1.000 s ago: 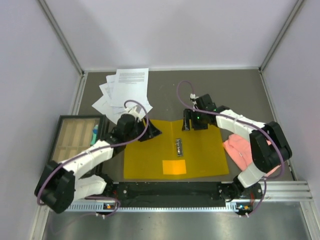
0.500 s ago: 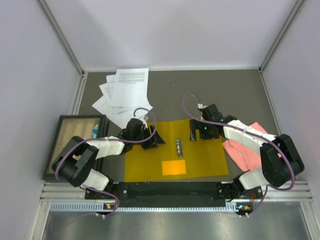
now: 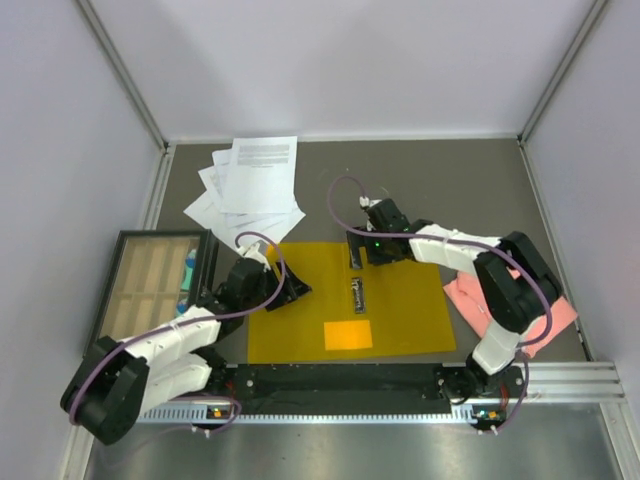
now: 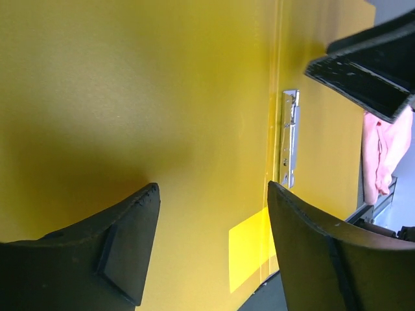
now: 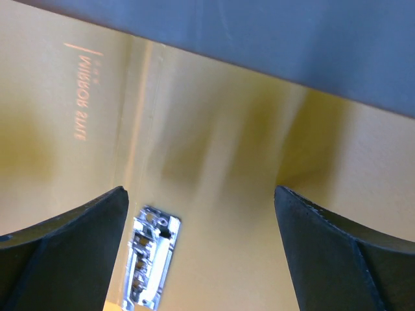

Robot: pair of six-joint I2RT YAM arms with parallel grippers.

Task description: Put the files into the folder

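Note:
The orange-yellow folder (image 3: 400,310) lies open and flat near the table's front, its metal clip (image 3: 357,295) on the spine. The files (image 3: 250,185), loose white printed sheets, are fanned out at the back left, apart from the folder. My left gripper (image 3: 292,288) hovers open over the folder's left half (image 4: 162,97) with nothing between its fingers; the clip (image 4: 290,139) shows to its right. My right gripper (image 3: 358,252) stands open low over the folder's far edge at the spine (image 5: 214,149), just beyond the clip (image 5: 150,259), holding nothing.
A pink cloth (image 3: 510,305) lies right of the folder, partly under the right arm. A dark-framed wooden tray (image 3: 150,285) sits at the left edge. A brighter yellow rectangle (image 3: 348,335) marks the folder's near middle. Walls enclose the table on three sides.
My right gripper has slid left along the folder's far edge to the spine and opened wider. My left gripper has drawn back toward the near left and opened a little more.

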